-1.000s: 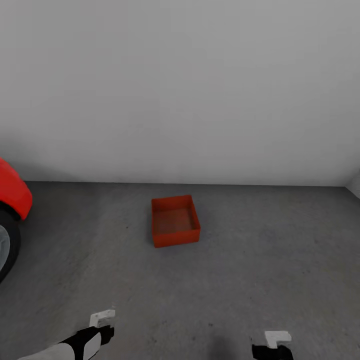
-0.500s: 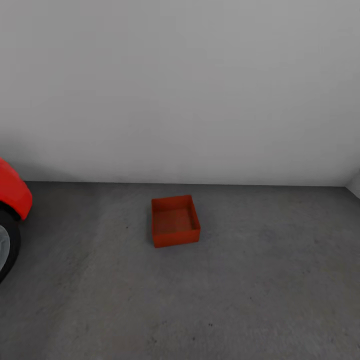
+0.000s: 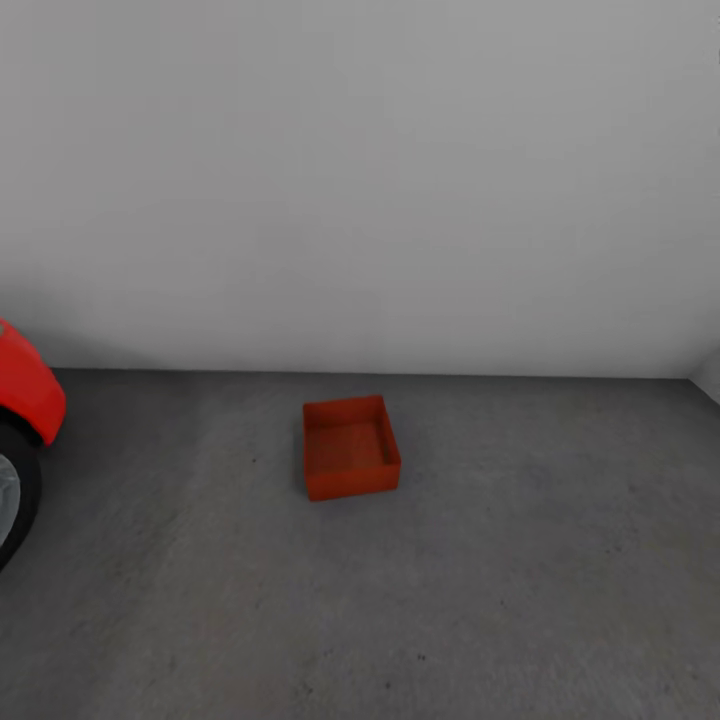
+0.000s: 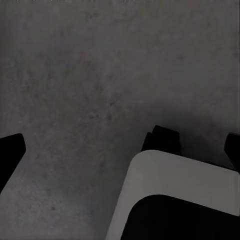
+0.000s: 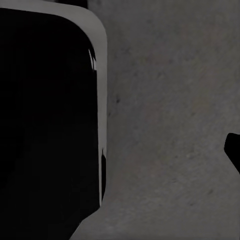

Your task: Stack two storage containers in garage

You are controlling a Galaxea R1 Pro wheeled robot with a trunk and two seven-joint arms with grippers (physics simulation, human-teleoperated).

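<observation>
Gripper opening cannot be told in either wrist view, and one box (image 3: 350, 446) at centre frame could be nudged across the floor (image 3: 520, 580) during stacking.

Container (image 3: 350, 447) on floor (image 3: 500, 580) — car (image 3: 25, 400) left

The red car (image 3: 25, 400) is cut off by the head view's left edge, only fender and wheel (image 3: 12, 500) showing.

garage | grey concrete floor (image 3: 520, 600) | white wall (image 3: 360, 180) | red car (image 3: 25, 390)
</observation>
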